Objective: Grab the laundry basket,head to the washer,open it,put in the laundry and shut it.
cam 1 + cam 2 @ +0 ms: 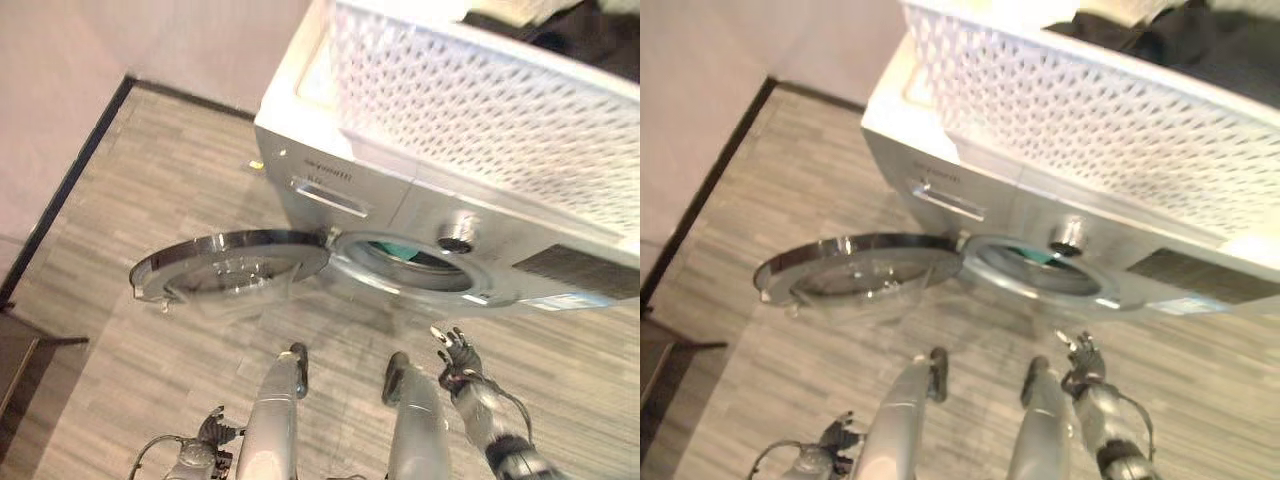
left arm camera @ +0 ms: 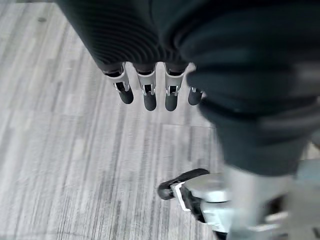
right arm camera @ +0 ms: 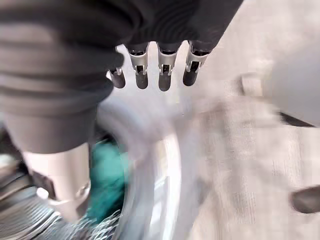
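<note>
Two empty, relaxed robot hands, left (image 2: 150, 92) and right (image 1: 455, 358), before one washer (image 1: 400, 215), door (image 1: 230, 265) open, one basket (image 1: 500, 110) atop.

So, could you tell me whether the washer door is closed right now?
No, the washer door is swung wide open, leaving the drum opening exposed.

Silver fingers (image 2: 148, 95) (dark tips), ribbed covers

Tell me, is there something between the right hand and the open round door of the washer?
Nothing visible does. The right hand hangs open before the silver washer's opening; the round glass door stands swung out to its left, with bare wooden floor between.
</note>
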Robot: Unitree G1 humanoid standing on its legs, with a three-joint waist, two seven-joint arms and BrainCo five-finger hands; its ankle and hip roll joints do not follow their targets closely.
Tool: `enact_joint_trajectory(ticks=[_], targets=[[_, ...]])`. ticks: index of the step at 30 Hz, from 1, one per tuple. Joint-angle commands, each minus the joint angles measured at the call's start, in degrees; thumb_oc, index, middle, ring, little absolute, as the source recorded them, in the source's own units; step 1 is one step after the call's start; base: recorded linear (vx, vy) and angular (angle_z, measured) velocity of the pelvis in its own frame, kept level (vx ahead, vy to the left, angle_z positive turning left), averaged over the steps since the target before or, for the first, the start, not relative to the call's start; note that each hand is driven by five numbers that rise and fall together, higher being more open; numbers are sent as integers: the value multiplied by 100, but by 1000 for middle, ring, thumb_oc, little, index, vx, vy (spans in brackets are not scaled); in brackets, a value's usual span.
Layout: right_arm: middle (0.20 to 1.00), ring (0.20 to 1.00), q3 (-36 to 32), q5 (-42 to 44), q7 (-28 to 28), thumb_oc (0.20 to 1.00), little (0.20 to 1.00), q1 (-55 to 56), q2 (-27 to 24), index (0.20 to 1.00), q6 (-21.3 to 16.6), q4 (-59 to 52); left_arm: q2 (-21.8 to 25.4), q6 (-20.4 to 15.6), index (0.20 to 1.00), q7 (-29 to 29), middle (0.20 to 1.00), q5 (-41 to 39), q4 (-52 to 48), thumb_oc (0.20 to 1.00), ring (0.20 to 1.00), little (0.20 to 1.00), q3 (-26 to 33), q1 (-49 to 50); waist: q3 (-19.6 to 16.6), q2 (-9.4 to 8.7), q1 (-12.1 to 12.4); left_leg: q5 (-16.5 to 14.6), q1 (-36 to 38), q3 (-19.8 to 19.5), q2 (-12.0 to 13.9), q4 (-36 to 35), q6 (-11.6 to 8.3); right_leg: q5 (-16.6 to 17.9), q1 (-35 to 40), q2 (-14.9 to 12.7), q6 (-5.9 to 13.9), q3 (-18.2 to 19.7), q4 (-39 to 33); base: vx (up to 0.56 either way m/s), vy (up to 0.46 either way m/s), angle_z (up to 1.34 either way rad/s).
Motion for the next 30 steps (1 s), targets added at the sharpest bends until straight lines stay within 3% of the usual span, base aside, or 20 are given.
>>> enact_joint_trajectory(ticks=[1, 4, 5, 6, 11, 12, 15, 17, 18, 20, 21, 23, 24, 25, 27, 29, 30], targets=[[1000, 1000, -604, -540, 189, 1000, 1000, 185, -437, 1000, -437, -526, 94, -54, 1000, -36, 1000, 486, 438, 1000, 1000, 1000, 157, 164, -260, 16, 6, 441, 1229, 217, -92, -1495, -85, 651, 657, 178, -77, -224, -1354, 190, -10, -5], [1000, 1000, -1025, -919, 111, 1000, 1000, 688, -605, 1000, -512, -1066, 21, -97, 1000, -81, 1000, 693, 563, 1000, 1000, 1000, 372, 230, -535, -66, -73, 628, 1778, 319, -33, -2110, -162, 874, 1133, 208, 49, -246, -1881, 176, 6, -22], [1000, 1000, -1413, -1595, 35, 1000, 1000, 1129, -873, 1000, -568, -2103, 28, -145, 1000, -76, 1000, 814, 665, 1000, 1000, 1000, 629, 343, -798, -118, -164, 779, 2225, 370, -6, -2619, -229, 1032, 1515, 255, 143, -252, -2337, 191, 18, -18], [1000, 1000, -1737, -1716, 121, 1000, 1000, 1325, -1120, 1000, -609, -2689, 14, -127, 1000, -226, 1000, 734, 621, 1000, 1000, 1000, 786, 385, -934, -137, -209, 780, 2463, 441, 1, -2818, -265, 1103, 1678, 278, 218, -240, -2511, 244, 21, -11], [1000, 1000, -3249, -1567, 191, 1000, 1000, 1567, -1950, 1000, -1010, -4218, -16, -275, 1000, -397, 1000, 720, 637, 1000, 1000, 1000, 958, 570, -1429, -285, -217, 850, 3163, 562, 10, -3399, -281, 1219, 2260, 383, 282, -260, -2972, 158, 11, -18], [1000, 1000, -3263, -1562, 196, 1000, 1000, 1574, -1952, 1000, -1007, -4223, -20, -276, 1000, -396, 1000, 720, 639, 1000, 1000, 1000, 952, 562, -1433, -288, -215, 881, 3153, 560, -2, -3419, -276, 1245, 2253, 375, 281, -263, -2992, 112, 15, -13], [1000, 1000, -4809, -1649, 175, 1000, 1000, 1447, -3346, 1000, -1168, -4408, 12, -321, 1000, -687, 1000, 854, 597, 1000, 1000, 1000, 894, 750, -1763, -373, -127, 936, 3386, 505, -18, -3775, -278, 1311, 2514, 408, 345, -378, -3279, 141, 29, 3], [1000, 1000, -4809, -770, 49, 1000, 1000, 552, -4227, 1000, -1544, -3750, 93, -281, 1000, -707, 1000, 729, 725, 1000, 1000, 1000, 735, 791, -1924, -523, 62, 987, 3374, 410, -28, -3873, -285, 1360, 2575, 405, 362, -449, -3376, 58, 26, 11], [1000, 1000, -4712, -630, 55, 1000, 1000, 338, -4435, 1000, -1527, -3542, 124, -261, 1000, -724, 1000, 693, 751, 1000, 1000, 1000, 727, 798, -1962, -582, 110, 992, 3353, 389, -34, -3891, -291, 1369, 2586, 405, 368, -482, -3392, 48, -7, -1], [1000, 1000, -4176, -627, 21, 1000, 1000, -336, -5159, 1000, -1380, -3094, 253, -229, 1000, -692, 1000, 706, 771, 1000, 1000, 1000, 579, 854, -1980, -706, 332, 988, 3327, 296, -19, -3893, -303, 1371, 2651, 412, 368, -572, -3404, 28, -11, 9], [1000, 1000, -4094, -625, 22, 1000, 1000, -429, -5185, 1000, -1390, -3053, 239, -228, 1000, -692, 1000, 705, 770, 1000, 1000, 1000, 603, 855, -1984, -703, 302, 1022, 3309, 294, -33, -3904, -297, 1395, 2633, 399, 365, -574, -3409, -11, 0, 31], [1000, 1000, -3047, -1566, 123, 1000, 1000, -1130, -6299, 1000, -821, -2256, 417, -187, 1000, -745, 1000, 836, 911, 1000, 1000, 1000, 436, 892, -1957, -872, 529, 1049, 3232, 210, -7, -3906, -333, 1436, 2670, 385, 384, -683, -3434, -10, 3, 27], [1000, 1000, -2354, -2009, 135, 1000, 1000, -1639, -6516, 1000, -658, -2126, 451, -175, 1000, -764, 1000, 857, 911, 1000, 1000, 1000, 415, 889, -1929, -908, 589, 1075, 3196, 183, -6, -3906, -342, 1465, 2665, 372, 389, -722, -3447, -17, 4, 23], [1000, 1000, -2168, -2019, 125, 1000, 1000, -1830, -6516, 1000, -658, -2092, 438, -174, 1000, -764, 1000, 856, 911, 1000, 1000, 1000, 447, 899, -1942, -908, 548, 1099, 3174, 180, -20, -3906, -335, 1483, 2648, 359, 388, -724, -3451, -29, 1, 20], [1000, 1000, -540, -2947, 342, 1000, 1000, -2960, -6913, 1000, -423, -1727, 600, -148, 1000, -721, 1000, 938, 901, 1000, 1000, 1000, 410, 808, -1830, -1023, 693, 1189, 3019, 63, 0, -3906, -369, 1511, 2585, 339, 399, -829, -3442, -78, -24, 23], [1000, 1000, 2222, -4173, 516, 1000, 1000, -5142, -7106, 1000, -213, -1384, 846, -107, 1000, -731, 1000, 973, 920, 1000, 1000, 1000, 412, 715, -1641, -1288, 894, 1265, 2786, -2, 22, -3884, -380, 1611, 2422, 296, 424, -882, -3433, -131, -43, 30], [1000, 1000, 3414, -4512, 649, 1000, 1000, -5998, -7060, 1000, -201, -1086, 855, -97, 1000, -740, 1000, 979, 933, 1000, 1000, 1000, 464, 743, -1621, -1314, 903, 1252, 2789, 6, 42, -3873, -383, 1618, 2434, 315, 419, -875, -3450, -52, -27, 35]])
